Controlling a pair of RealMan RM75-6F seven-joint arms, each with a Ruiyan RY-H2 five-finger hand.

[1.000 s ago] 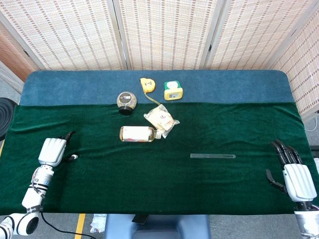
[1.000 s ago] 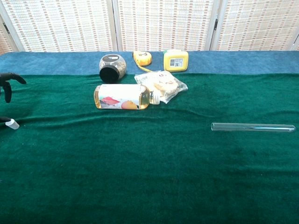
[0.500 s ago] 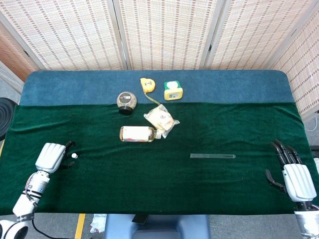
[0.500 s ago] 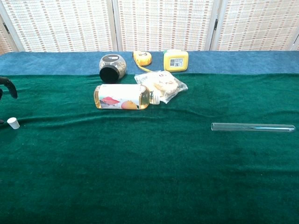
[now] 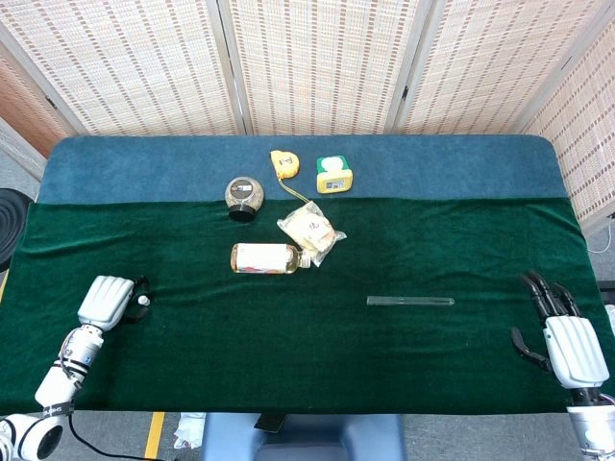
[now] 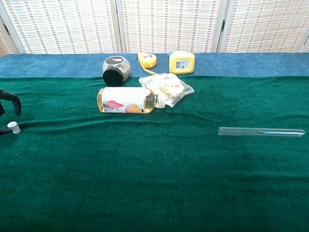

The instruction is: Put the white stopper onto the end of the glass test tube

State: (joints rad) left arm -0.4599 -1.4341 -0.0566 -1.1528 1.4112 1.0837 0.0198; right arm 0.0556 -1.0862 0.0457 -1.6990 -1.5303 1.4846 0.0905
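Observation:
The small white stopper (image 5: 142, 301) (image 6: 13, 127) stands on the green cloth at the far left. My left hand (image 5: 108, 302) lies just left of it. In the chest view a dark fingertip (image 6: 14, 102) curls above the stopper with a gap between them, so the hand holds nothing. The glass test tube (image 5: 410, 302) (image 6: 261, 131) lies flat on the cloth to the right of centre, lengthwise left to right. My right hand (image 5: 569, 344) hovers near the table's right front corner, well right of the tube, with its fingers stretched out and apart.
A bottle of amber liquid (image 5: 270, 258) lies on its side at mid-table beside a clear snack bag (image 5: 310, 230). Behind them are a dark round jar (image 5: 244, 195), a yellow tape measure (image 5: 284, 163) and a yellow box (image 5: 333, 174) on the blue cloth (image 5: 144, 163).
My left hand slid back toward the table's front edge, then closed in on the stopper. The stopper stayed upright. Tube and right hand stayed put.

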